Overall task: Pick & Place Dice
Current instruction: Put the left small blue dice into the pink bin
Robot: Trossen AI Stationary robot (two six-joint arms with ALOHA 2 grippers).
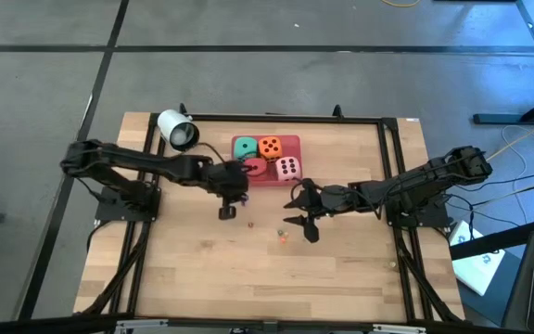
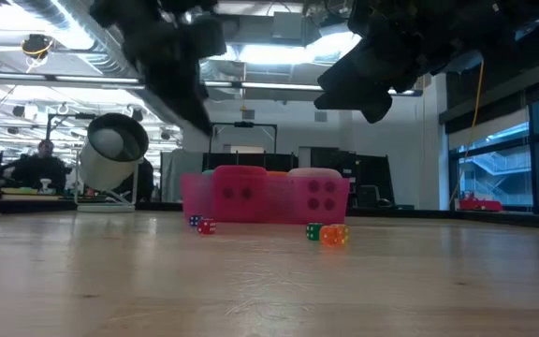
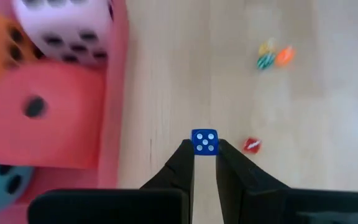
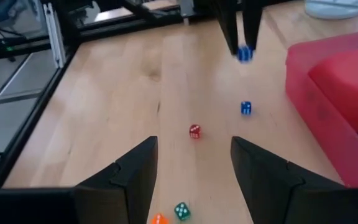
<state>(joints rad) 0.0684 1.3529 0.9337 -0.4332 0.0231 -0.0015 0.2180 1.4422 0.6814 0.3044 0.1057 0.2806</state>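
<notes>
Both wrist views: left claw (image 3: pixel 204 149) pinching a tiny blue die (image 3: pixel 204 141), unseen from above; right claw (image 4: pixel 194 165) spread

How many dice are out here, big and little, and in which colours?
Big soft dice: 4 (big orange, big teal, big red, big pale pink)
Small blue dice: 2 (held blue die in the left gripper, loose blue die)
Small red die: 1
Small green die: 1
Small orange die: 1
Small yellow die: 1
Total: 10 dice
</notes>
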